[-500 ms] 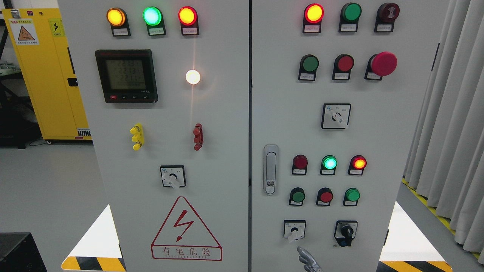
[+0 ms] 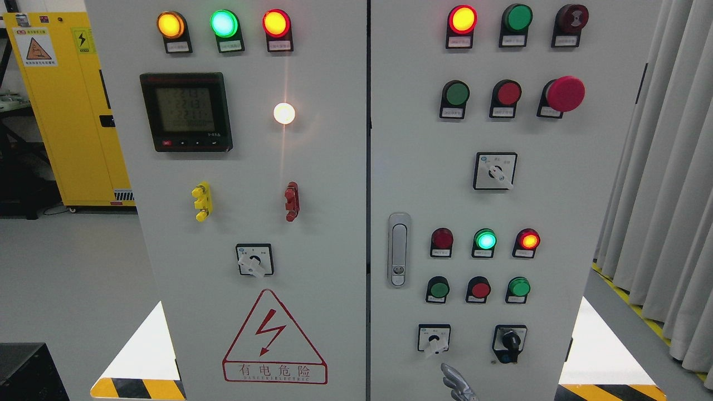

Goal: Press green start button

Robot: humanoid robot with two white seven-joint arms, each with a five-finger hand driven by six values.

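A silver robot hand (image 2: 458, 384) pokes up at the bottom edge, right of centre; its fingers are too cropped to tell their state. Bare grey cabinet panel (image 2: 557, 223) lies above it. The lower row holds three round push buttons: green start button (image 2: 439, 289), red button (image 2: 479, 289), second green button (image 2: 519, 287).

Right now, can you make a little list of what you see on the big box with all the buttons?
cabinet: grey panel, two doors
lit lamps on top left: amber, green, red
meter: dark screen
big red knob: mushroom button
green buttons low right: two
robot hand: fingertips at bottom edge, touching no button
warning sign: red lightning triangle
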